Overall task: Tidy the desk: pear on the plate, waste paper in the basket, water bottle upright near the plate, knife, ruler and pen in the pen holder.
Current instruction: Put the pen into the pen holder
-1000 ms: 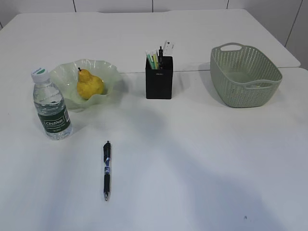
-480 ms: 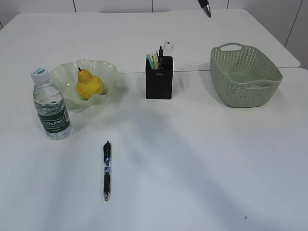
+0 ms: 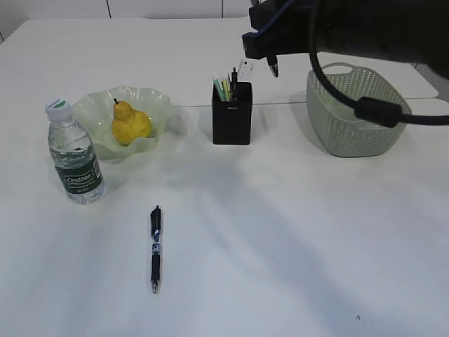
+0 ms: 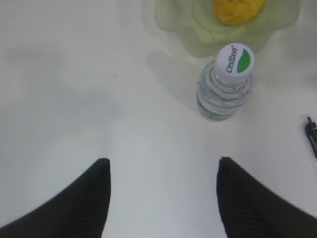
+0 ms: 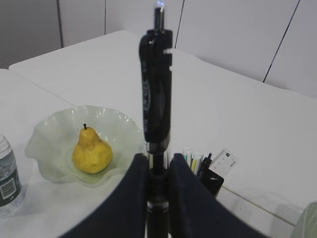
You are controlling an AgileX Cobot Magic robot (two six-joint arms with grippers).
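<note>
My right gripper (image 5: pixel 158 158) is shut on a black pen (image 5: pixel 156 89), held upright. In the exterior view this gripper (image 3: pixel 266 49) hangs just above and to the right of the black pen holder (image 3: pixel 232 123), with the pen's tip (image 3: pixel 272 69) pointing down. The holder has several items in it, among them the clear ruler (image 3: pixel 245 69). A second pen (image 3: pixel 155 247) lies on the desk (image 3: pixel 295 232). The pear (image 3: pixel 130 125) rests in the plate (image 3: pixel 158 105). The water bottle (image 3: pixel 76 158) stands upright beside the plate. My left gripper (image 4: pixel 163 161) is open over bare desk, short of the bottle (image 4: pixel 225 84).
The sage green basket (image 3: pixel 351 133) stands at the right, partly hidden by my right arm and its cable (image 3: pixel 365 109). It looks empty. A seam between two tabletops runs behind the pen holder.
My right arm has come down into the exterior view from the top with the pen. Before, only the pen's tip showed at the upper edge. Nothing on the desk moved.
</note>
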